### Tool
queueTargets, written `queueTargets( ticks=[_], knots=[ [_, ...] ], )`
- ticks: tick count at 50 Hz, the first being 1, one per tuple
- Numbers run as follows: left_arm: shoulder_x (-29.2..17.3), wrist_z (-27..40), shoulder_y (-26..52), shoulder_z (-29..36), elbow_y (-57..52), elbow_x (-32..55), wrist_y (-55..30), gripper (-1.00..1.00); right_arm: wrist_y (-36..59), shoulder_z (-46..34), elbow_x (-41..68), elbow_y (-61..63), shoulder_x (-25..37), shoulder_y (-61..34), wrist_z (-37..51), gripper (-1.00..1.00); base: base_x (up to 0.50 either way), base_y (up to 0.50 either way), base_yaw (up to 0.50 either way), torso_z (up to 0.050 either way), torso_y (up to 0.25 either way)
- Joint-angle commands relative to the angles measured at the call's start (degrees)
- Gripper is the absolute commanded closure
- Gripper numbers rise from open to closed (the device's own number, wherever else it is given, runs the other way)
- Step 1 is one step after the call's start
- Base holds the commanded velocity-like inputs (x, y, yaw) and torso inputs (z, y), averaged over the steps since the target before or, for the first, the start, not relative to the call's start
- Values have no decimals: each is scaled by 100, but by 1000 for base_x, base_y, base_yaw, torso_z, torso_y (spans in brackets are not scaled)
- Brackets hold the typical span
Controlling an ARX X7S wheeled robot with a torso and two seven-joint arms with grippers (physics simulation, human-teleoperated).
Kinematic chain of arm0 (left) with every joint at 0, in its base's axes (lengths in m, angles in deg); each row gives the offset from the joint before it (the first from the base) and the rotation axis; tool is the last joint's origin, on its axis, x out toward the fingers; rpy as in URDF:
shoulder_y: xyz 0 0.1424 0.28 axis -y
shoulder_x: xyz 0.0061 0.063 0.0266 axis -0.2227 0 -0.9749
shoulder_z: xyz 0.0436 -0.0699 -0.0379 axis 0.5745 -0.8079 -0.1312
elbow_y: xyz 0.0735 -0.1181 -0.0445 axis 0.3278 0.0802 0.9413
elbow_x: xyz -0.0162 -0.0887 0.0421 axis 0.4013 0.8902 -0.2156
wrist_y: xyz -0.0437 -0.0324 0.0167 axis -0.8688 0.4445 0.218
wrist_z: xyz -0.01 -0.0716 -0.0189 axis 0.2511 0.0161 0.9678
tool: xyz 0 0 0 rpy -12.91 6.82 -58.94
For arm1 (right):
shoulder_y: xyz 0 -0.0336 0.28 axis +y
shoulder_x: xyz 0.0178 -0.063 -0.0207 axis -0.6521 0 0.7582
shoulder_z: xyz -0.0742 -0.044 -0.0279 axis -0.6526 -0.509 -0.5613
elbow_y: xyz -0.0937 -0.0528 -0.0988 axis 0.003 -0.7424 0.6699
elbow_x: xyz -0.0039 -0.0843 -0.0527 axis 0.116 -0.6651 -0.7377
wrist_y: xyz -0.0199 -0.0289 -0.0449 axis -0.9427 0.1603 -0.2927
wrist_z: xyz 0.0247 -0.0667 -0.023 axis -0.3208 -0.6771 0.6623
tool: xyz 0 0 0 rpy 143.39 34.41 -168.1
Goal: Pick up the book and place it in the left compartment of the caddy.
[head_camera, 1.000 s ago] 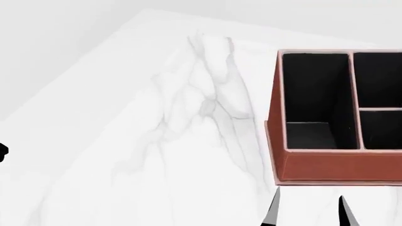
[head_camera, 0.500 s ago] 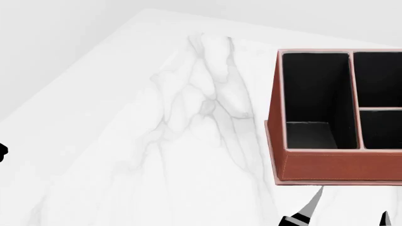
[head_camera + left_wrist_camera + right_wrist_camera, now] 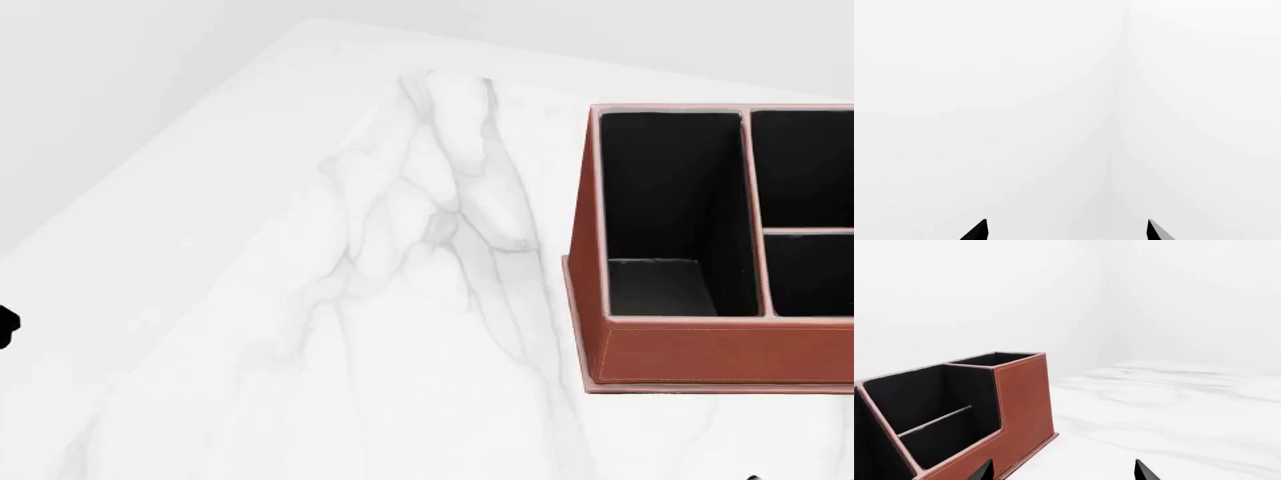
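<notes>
The reddish-brown caddy [image 3: 721, 350] stands at the right of the head view on the white marble table [image 3: 400, 300]. Its left compartment [image 3: 674, 190] is the long black slot. A flat dark grey rectangle [image 3: 654, 287] lies low in the near part of that slot; I cannot tell whether it is the book. No book shows anywhere else. My right gripper [image 3: 1064, 472] is open and empty, back from the caddy [image 3: 1021, 405], with only its fingertips [image 3: 984, 471] showing. My left gripper [image 3: 1066, 232] is open and empty, facing blank white.
The table's left edge runs diagonally from the far middle to the near left [image 3: 160, 190], with pale floor beyond it. A black bit of my left arm [image 3: 6, 325] shows at the left border. The two shorter middle compartments [image 3: 807, 165] sit right of the slot.
My right gripper's fingers have drawn back from in front of the caddy and dropped out of the bottom of the head view. The caddy and the left arm have stayed put.
</notes>
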State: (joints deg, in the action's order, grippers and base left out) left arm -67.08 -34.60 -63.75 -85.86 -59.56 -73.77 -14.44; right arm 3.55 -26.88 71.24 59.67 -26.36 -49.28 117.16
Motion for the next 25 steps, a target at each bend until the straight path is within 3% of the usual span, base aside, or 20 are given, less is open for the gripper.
queueTargets(
  ticks=[1,25],
  knots=[
    [59,-275,-164,-174,-267,161,-114,-100,533,136,-341,61,-161,-29,687,-100,0,0,0,0,0],
    [-3,-203,-193,-162,-296,242,-95,-100,429,320,745,-907,-25,-296,512,-100,0,0,0,0,0]
  ],
)
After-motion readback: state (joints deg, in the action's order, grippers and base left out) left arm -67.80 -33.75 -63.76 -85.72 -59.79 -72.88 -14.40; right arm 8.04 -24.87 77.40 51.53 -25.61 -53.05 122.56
